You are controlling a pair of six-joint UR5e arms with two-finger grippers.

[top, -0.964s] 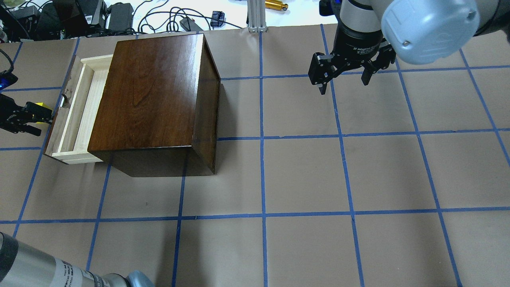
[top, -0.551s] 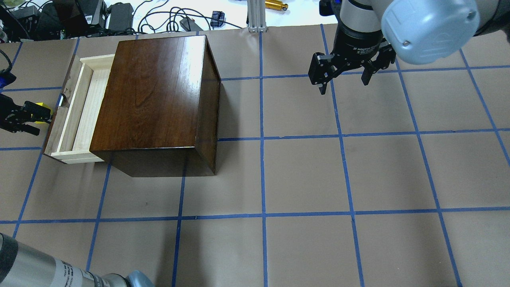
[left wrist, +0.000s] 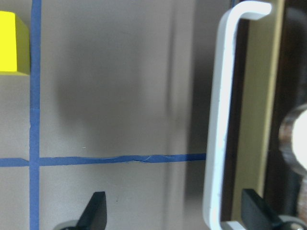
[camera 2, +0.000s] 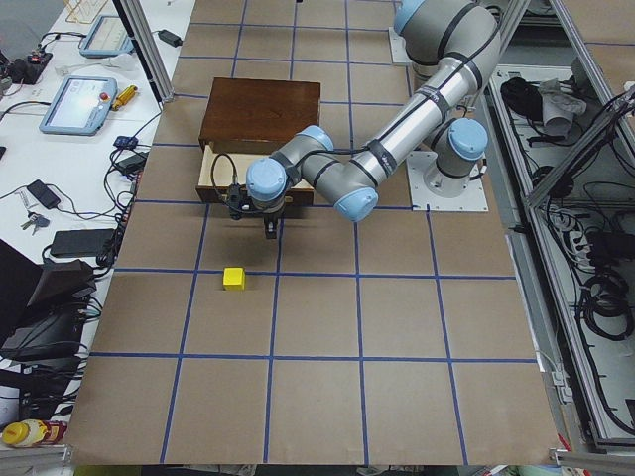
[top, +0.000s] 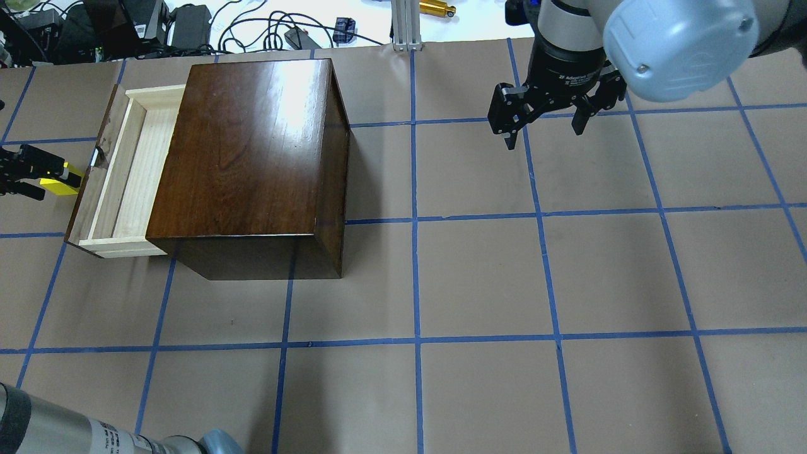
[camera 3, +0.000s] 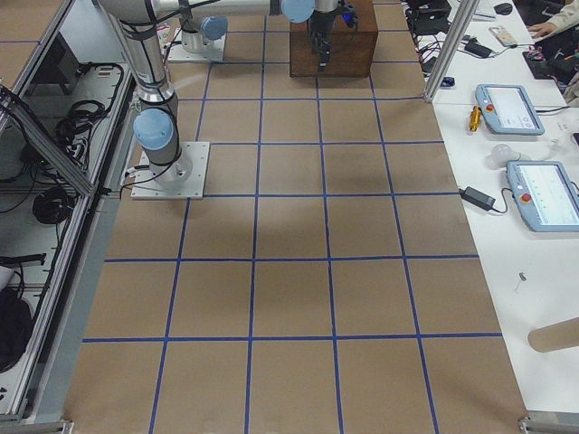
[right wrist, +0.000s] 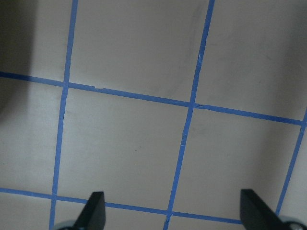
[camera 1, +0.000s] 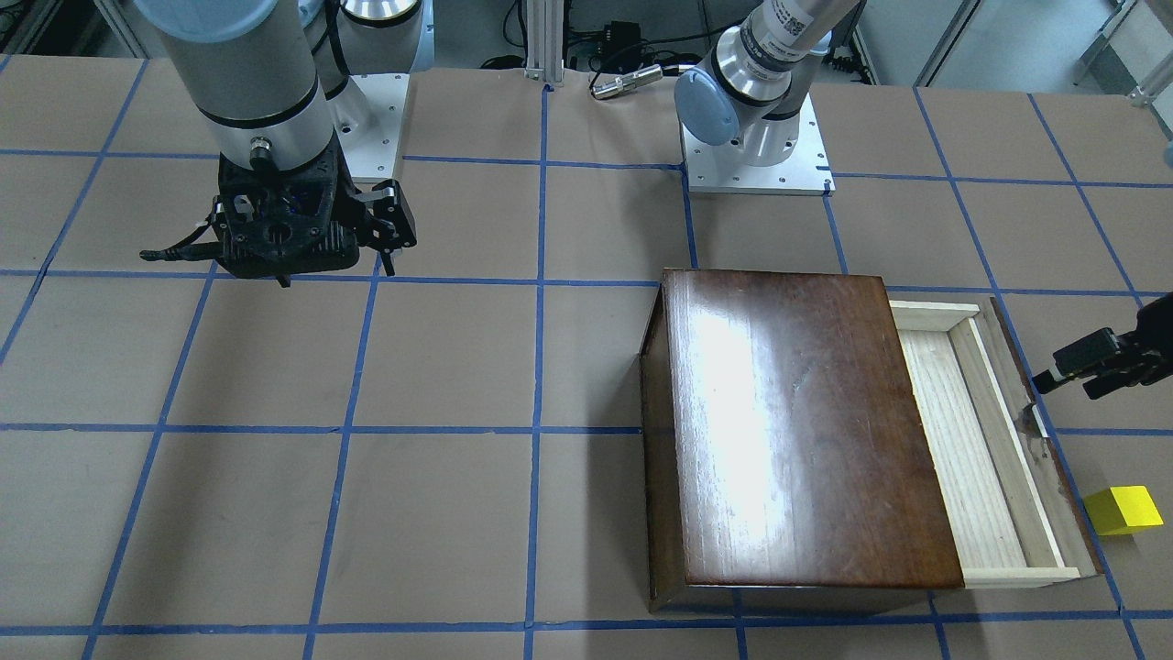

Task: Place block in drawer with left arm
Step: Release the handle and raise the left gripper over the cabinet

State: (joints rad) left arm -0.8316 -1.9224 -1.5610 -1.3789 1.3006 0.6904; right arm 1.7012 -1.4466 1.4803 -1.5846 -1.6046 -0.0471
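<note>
Taped table (camera 1: 275,513); block (camera 1: 1123,510): full cube from front, sliver overhead.

Shows the wooden box (top: 246,151) on the table (top: 479,277), in the robot's left half. Has the drawer (top: 129,170) drawn out of the box's left side, handle (left wrist: 218,120) outermost. Sets the block (camera 1: 1123,510) on the table just beyond the drawer's front, apart from it. Puts the left gripper (left wrist: 175,211) beside the handle, and the right gripper (top: 545,126) well apart, over the right half.
</note>
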